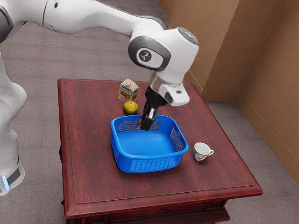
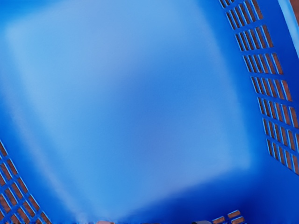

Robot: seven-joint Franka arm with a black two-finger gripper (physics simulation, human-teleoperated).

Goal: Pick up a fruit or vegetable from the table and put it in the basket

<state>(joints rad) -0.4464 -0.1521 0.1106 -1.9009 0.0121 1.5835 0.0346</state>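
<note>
Starting nearest: blue basket [image 1: 145,164] upright on table [image 1: 88,182], with white cup [image 1: 201,151] just beside, toward the exterior view's right. Next, over the basket: gripper [image 1: 144,123], closed on a small reddish item. Farther back, just past the far rim: yellow-green fruit [image 1: 131,108], on the table, outside the basket and not grasped. Close behind it: printed carton [image 1: 127,91]. Cannot tell about contact between fruit and carton.

Judged still to do: lower, release inside. Likely to snag the far rim and drag the basket by lowering the item too close to it. Likely to knock the carton over by descending too far back, given so little room. Could set the round fruit rolling by closing off-centre or brushing it sideways. Could lose it on the lift through too high a pinch, or drop it outside by releasing short of the rim.
</note>
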